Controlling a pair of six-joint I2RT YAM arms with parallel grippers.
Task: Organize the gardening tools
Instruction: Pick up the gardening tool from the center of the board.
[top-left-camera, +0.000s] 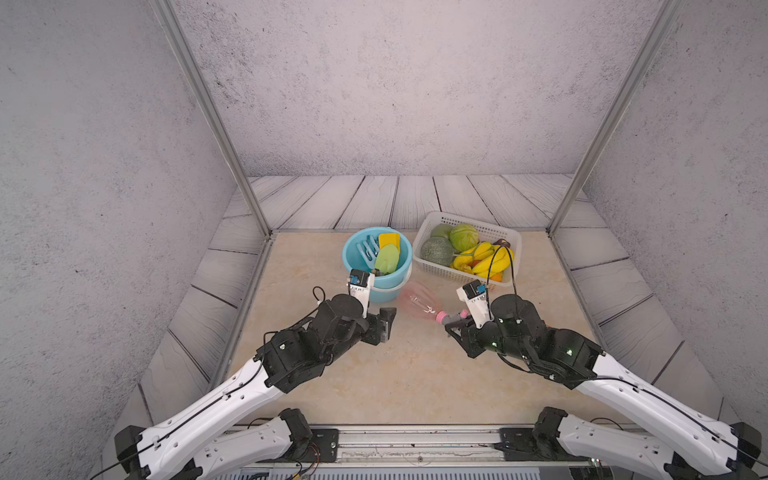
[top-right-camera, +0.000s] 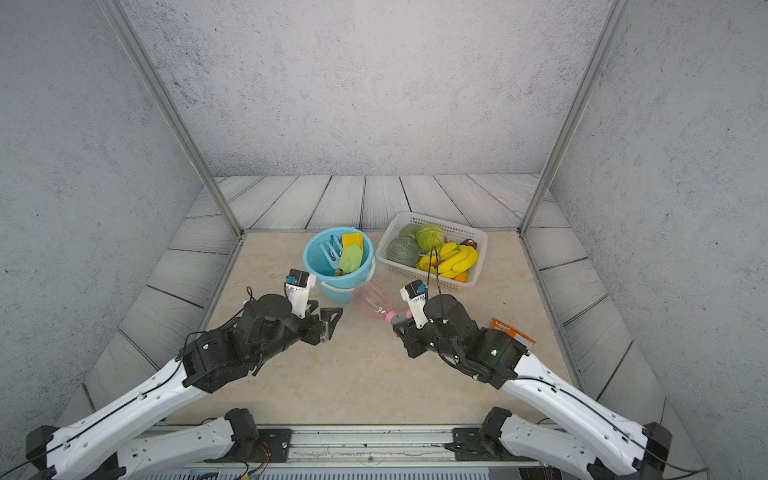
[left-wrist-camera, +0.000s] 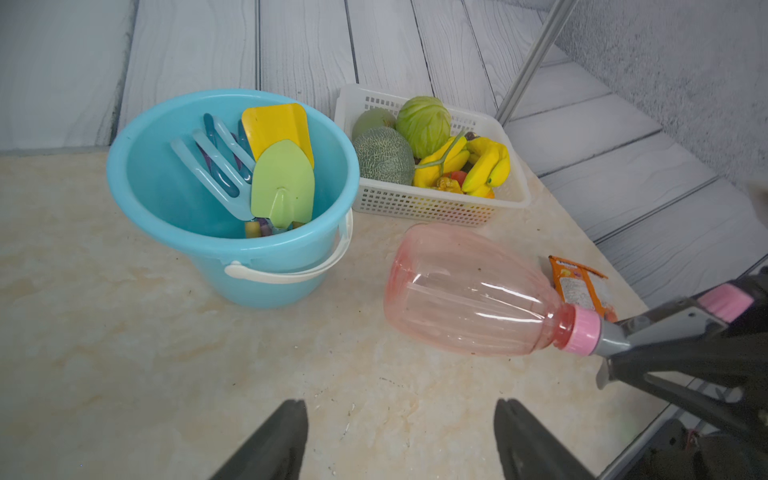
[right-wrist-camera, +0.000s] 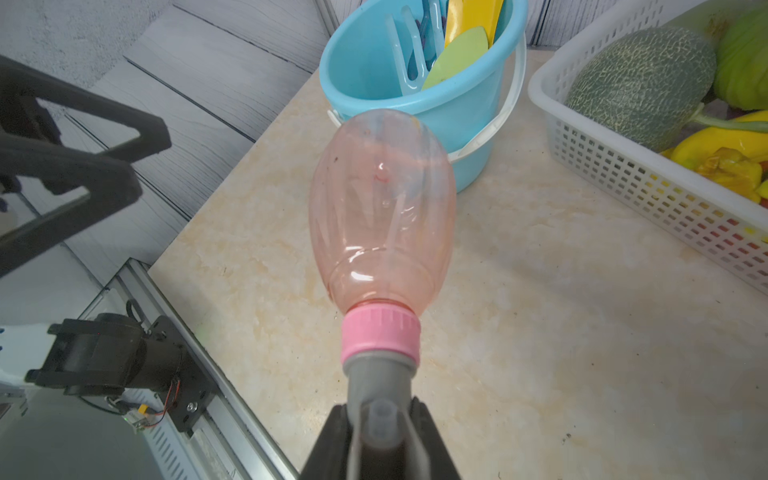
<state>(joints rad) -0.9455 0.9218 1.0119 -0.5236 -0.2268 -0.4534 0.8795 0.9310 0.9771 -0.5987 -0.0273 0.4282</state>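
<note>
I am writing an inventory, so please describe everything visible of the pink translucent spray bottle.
The pink translucent plastic spray bottle has a fluted, egg-shaped body, seemingly empty, with a thin tube inside, a ribbed pink collar and a grey head. It is held nearly horizontal, base pointing toward the light-blue bucket. The right gripper is shut on the grey head. The bottle is clear of the table.
</note>
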